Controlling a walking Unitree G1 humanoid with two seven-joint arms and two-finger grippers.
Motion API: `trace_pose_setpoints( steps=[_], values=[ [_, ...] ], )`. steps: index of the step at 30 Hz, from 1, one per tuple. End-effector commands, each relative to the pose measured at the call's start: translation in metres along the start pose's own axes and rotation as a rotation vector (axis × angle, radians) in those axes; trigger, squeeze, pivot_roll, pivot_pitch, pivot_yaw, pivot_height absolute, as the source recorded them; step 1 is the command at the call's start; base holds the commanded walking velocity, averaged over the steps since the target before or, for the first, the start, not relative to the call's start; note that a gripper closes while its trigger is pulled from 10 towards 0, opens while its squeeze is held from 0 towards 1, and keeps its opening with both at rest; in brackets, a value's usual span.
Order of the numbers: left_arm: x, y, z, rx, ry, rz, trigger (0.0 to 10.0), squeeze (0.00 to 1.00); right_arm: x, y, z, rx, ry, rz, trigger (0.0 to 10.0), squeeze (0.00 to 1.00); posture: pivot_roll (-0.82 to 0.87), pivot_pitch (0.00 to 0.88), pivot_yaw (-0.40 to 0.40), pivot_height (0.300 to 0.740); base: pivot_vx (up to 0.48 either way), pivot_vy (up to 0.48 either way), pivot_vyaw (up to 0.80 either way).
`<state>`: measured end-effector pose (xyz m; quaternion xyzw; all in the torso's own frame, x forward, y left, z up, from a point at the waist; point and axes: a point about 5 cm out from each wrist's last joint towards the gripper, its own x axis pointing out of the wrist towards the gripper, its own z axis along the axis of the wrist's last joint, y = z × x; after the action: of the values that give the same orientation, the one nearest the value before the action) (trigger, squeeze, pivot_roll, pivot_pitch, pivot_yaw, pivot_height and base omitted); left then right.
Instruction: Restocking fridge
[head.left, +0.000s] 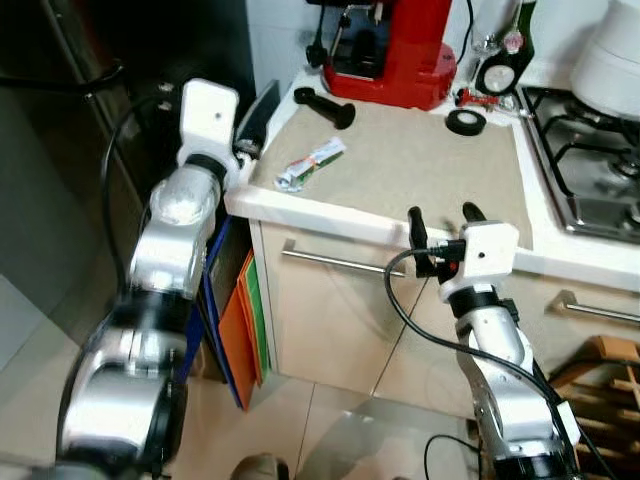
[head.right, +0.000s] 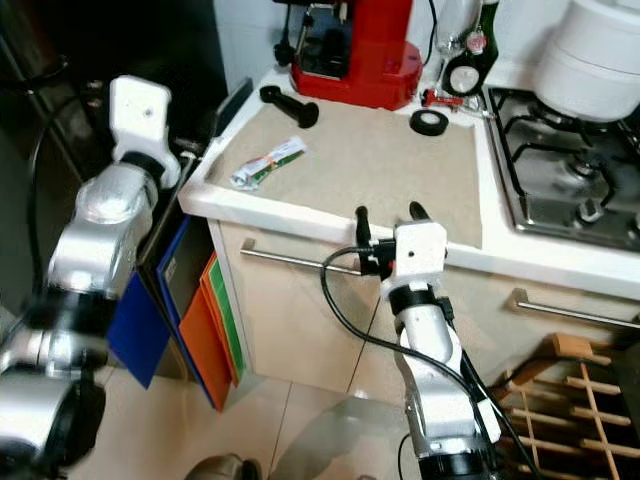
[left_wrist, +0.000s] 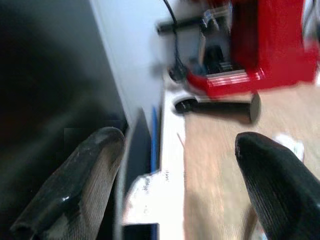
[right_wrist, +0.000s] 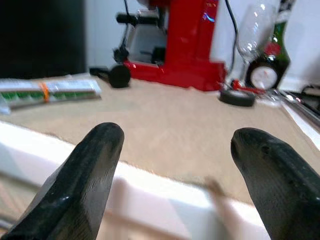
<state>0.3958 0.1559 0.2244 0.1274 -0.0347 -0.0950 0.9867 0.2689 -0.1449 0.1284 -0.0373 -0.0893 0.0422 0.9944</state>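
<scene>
The right gripper (head.left: 444, 214) sits at the front edge of the beige countertop (head.left: 420, 170), at about six o'clock of its surface, fingers spread wide and holding nothing; between them lies open counter. The left gripper (left_wrist: 175, 185) is raised at the counter's nine o'clock corner, beside the dark fridge (head.left: 60, 140), its fingers also wide apart and empty, straddling the narrow gap between fridge side and white counter edge.

The task's thing on hand, a green-and-white packet (head.left: 310, 165), lies flat at roughly nine o'clock on the counter, near the left edge and well apart from the right gripper. Around it the surface is bare. At twelve o'clock stands a red coffee machine (head.left: 390, 50), with a black portafilter handle (head.left: 323, 106) lying just in front of it at eleven. A roll of black tape (head.left: 466, 122) rests at one o'clock, near a dark green bottle (head.left: 497, 75). At three o'clock the gas hob (head.left: 585, 160) borders the counter.

Below, a drawer handle (head.left: 340, 262) runs along the cabinet front. Orange and green boards (head.left: 245, 325) stand upright in the gap beside the cabinet.
</scene>
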Motion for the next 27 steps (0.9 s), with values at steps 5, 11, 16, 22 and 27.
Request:
trace_pose_setpoints(
  steps=[5,11,16,22,27],
  values=[
    [0.017,-0.015,0.004,0.029,0.076,-0.08,10.0,0.0,-0.007,-0.01,0.001,-0.015,0.015,-0.024,10.0,0.0,0.04,0.097,-0.011,0.74,0.0,0.0,0.0],
    [0.033,-0.026,0.025,0.022,0.065,-0.116,10.0,0.0,-0.016,-0.012,-0.002,-0.036,0.053,-0.011,10.0,0.0,0.0,0.125,-0.032,0.74,0.0,0.0,0.0],
    [0.037,-0.029,0.035,0.016,0.051,-0.119,10.0,0.0,-0.022,-0.016,-0.003,-0.051,0.074,-0.005,10.0,0.0,-0.01,0.13,-0.042,0.74,0.0,0.0,0.0],
    [0.038,-0.03,0.028,0.035,0.117,-0.117,10.0,0.0,-0.022,-0.015,-0.005,-0.051,0.086,0.002,10.0,0.0,-0.01,0.131,-0.045,0.74,0.0,0.0,0.0],
    [0.036,-0.029,0.016,0.061,0.185,-0.138,10.0,0.0,-0.02,-0.014,-0.007,-0.046,0.096,0.007,10.0,0.0,0.0,0.126,-0.048,0.74,0.0,0.0,0.0]
  ],
)
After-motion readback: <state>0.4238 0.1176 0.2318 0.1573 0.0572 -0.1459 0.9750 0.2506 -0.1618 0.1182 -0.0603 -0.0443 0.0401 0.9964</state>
